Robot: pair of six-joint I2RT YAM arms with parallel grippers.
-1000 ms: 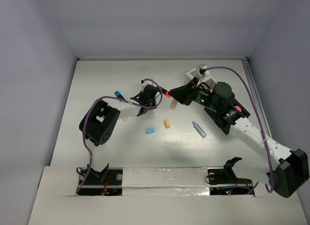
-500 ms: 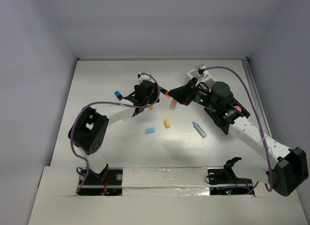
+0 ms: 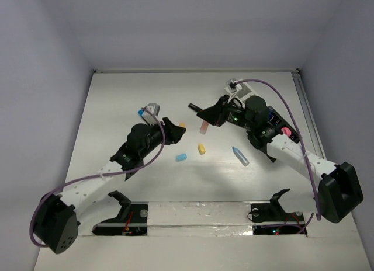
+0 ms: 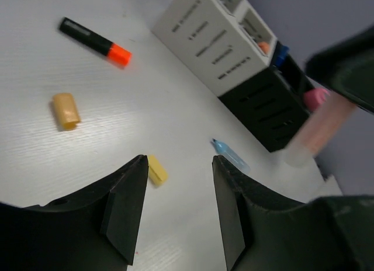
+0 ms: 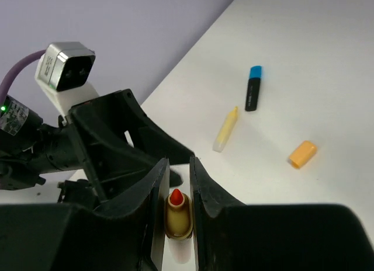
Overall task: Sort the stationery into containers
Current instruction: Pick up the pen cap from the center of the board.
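My right gripper (image 5: 179, 166) is shut on a peach marker (image 5: 178, 215) with a red tip, which hangs above the table (image 3: 204, 127). My left gripper (image 4: 178, 163) is open and empty, low over the table, pointing at a yellow block (image 4: 156, 169) and a pale blue marker (image 4: 229, 154). The containers stand beyond them, white boxes (image 4: 216, 40) joined to black ones (image 4: 269, 110), with a pink cylinder (image 4: 315, 98) in a black one. A black marker with an orange cap (image 4: 96, 40) and a peach block (image 4: 65, 110) lie to the left. In the top view my right arm covers most of the containers.
A black marker with a blue cap (image 5: 253, 87) and a yellow marker (image 5: 225, 128) lie near the left arm. A blue block (image 3: 181, 157) sits beside the yellow block (image 3: 201, 148). The two grippers (image 3: 172, 136) (image 3: 201, 114) are close together.
My left arm has stretched out low and its gripper has drawn back toward the near left, opening on the way. My right gripper has shifted a little left with the peach marker.
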